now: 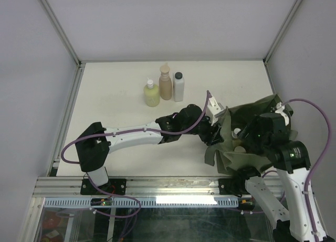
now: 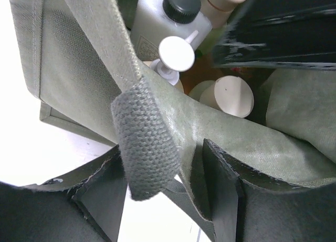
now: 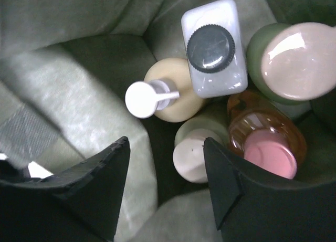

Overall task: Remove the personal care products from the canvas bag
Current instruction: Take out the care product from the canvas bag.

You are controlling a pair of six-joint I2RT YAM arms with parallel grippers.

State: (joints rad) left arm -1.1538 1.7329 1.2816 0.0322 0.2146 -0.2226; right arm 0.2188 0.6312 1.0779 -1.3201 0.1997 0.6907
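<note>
Three bottles out on the tabletop [image 1: 115, 121], upright in a close row near the far edge: yellow-green pump bottle [image 1: 151, 93], tan bottle [image 1: 165, 83], white black-capped bottle [image 1: 179, 87]. Well apart from these, at the right side: canvas bag [image 1: 247, 113], olive green, slumped, mouth open upward. Five more bottles inside the bag, packed together, seen from above: second white bottle with black cap [image 3: 214, 48], cream pump bottle [image 3: 168, 97], green bottle with beige cap [image 3: 294, 61], orange bottle with pink cap [image 3: 268, 145], pale-capped bottle [image 3: 190, 157]. Left tool [image 2: 160, 166]: fingers apart, set astride the bag's left rim, grey strap [image 2: 144, 142] hanging between them, nothing clamped. Right tool [image 3: 165, 147]: fingers apart, inside the bag's mouth above the pale-capped bottle, holding nothing. Contact between right tool and any bottle: cannot tell.
</note>
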